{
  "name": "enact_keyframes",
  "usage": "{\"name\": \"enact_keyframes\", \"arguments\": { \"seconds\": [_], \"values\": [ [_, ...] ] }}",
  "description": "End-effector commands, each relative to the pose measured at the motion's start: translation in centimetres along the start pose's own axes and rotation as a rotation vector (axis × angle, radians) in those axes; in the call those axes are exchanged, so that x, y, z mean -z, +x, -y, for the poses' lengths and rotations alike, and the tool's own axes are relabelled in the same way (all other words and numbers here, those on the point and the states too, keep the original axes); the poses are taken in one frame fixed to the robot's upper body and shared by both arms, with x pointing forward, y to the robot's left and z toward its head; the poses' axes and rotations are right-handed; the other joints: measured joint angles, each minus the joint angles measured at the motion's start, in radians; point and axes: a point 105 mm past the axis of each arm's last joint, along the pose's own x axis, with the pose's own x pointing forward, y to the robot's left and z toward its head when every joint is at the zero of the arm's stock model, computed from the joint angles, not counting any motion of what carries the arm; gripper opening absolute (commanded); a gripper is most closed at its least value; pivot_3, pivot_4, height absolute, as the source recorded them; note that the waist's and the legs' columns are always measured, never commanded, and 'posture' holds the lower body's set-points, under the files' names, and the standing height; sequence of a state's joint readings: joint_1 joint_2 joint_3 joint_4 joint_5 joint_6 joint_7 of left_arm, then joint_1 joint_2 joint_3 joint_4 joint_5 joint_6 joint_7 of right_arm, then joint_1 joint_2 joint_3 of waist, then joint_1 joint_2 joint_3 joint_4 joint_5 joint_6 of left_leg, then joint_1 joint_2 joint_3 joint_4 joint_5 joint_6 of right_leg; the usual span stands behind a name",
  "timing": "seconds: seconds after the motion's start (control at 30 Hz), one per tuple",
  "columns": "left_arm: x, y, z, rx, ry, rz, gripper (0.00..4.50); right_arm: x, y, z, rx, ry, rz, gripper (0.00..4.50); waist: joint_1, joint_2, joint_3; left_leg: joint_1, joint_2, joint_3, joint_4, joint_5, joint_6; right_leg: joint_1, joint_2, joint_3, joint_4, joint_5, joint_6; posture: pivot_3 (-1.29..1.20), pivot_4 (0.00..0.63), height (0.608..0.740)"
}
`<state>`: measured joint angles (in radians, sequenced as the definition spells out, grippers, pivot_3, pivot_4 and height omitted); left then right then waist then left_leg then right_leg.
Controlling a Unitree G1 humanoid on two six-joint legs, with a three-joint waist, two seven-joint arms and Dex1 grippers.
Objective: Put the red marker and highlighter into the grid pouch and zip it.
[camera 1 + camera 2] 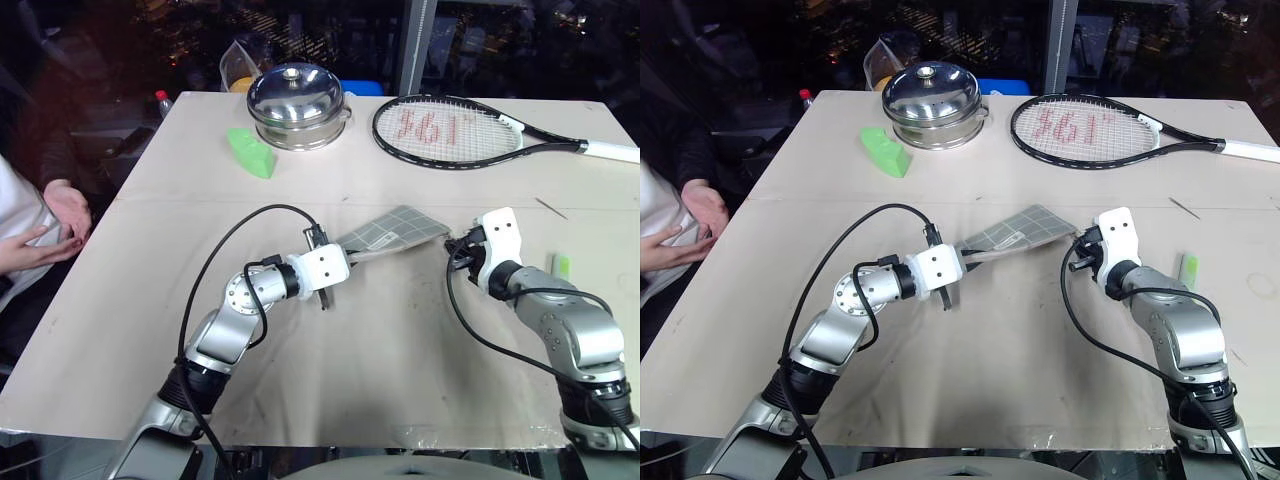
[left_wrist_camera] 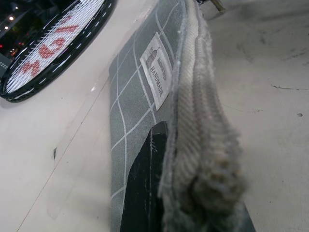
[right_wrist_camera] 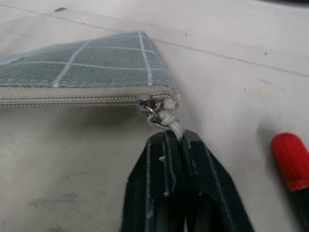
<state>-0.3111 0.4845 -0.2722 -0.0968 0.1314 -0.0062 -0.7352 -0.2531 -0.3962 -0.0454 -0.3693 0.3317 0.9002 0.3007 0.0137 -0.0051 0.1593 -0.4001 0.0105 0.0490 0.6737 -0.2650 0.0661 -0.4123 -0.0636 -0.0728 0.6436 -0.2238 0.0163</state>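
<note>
The grey-green grid pouch, white-lined with a small white label, is tilted above the table, its near end clamped in the left gripper and its zipper pull pinched by the right gripper.

A beige table stands before a dark, dim background.

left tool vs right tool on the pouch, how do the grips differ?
The left tool clamps the pouch's near end, its fingers pinching the fabric edge; the right tool pinches only the zipper pull at the far corner. The left tool reaches in from the robot's left, the right from its right. Both are shut, and between them the pouch is lifted off the table.
</note>
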Motion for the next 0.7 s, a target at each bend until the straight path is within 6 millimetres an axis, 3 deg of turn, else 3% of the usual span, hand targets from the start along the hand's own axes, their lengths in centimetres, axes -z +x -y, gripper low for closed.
{"name": "enact_keyframes", "arguments": {
  "seconds": [0.03,0.5,0.7],
  "values": [
    [-0.9,-0.3,-0.8,-0.039,0.017,0.030,0.00,-1.2,-0.4,-0.3,-0.018,-0.028,0.048,0.06,0.000,0.000,0.000,0.000,0.000,0.000,0.000,0.000,0.000,0.000,0.000,0.000,0.000,0.000,0.000,0.00,0.150,0.740],
    [-0.1,-0.1,-0.2,-0.024,0.009,0.028,0.00,-2.0,-1.4,-3.0,-0.104,0.019,0.052,0.06,0.001,0.000,0.000,0.000,0.000,0.000,0.000,0.000,0.000,0.000,-0.002,0.000,0.000,0.000,0.000,0.00,0.150,0.740],
    [0.2,0.2,-0.1,-0.028,0.008,0.027,0.00,-2.3,-1.8,-5.3,-0.191,0.042,0.050,0.06,0.000,0.000,0.000,0.000,0.000,0.000,0.000,0.000,0.000,0.000,-0.002,0.000,0.000,0.000,0.000,0.00,0.150,0.740]
  ]
}}
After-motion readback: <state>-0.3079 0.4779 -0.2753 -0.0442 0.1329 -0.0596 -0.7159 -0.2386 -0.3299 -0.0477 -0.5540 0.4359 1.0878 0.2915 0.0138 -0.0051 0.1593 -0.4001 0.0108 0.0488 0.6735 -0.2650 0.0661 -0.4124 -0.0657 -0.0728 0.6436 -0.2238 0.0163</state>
